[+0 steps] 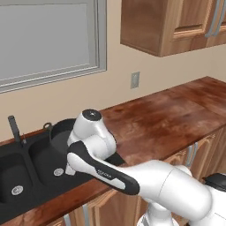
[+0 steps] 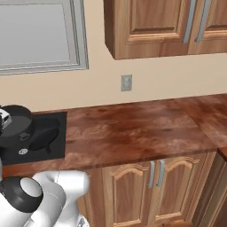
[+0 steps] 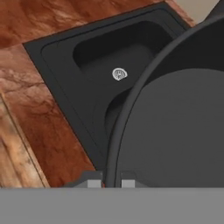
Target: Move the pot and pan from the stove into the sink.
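The dark grey pot (image 1: 61,131) hangs over the right basin of the black sink (image 1: 34,164), its small loop handle toward the wall. In the hand view the pot (image 3: 175,127) looms large, with its rim clamped between my finger tips, so my gripper (image 3: 110,181) is shut on the pot. From the right base view the pot (image 2: 17,119) sits at the far left above the sink (image 2: 60,144), and the gripper (image 2: 4,119) is at the frame edge. A dark round patch lies under the pot on the basin floor; I cannot tell whether it is shadow or the pan. The stove is out of view.
A silver drain (image 3: 119,74) marks the basin floor below the pot. The slim dark faucet (image 1: 15,130) stands behind the sink divider. Brown counter (image 1: 167,119) stretches to the right, with wall cabinets (image 2: 168,26) overhead and a window (image 1: 44,39) above the sink.
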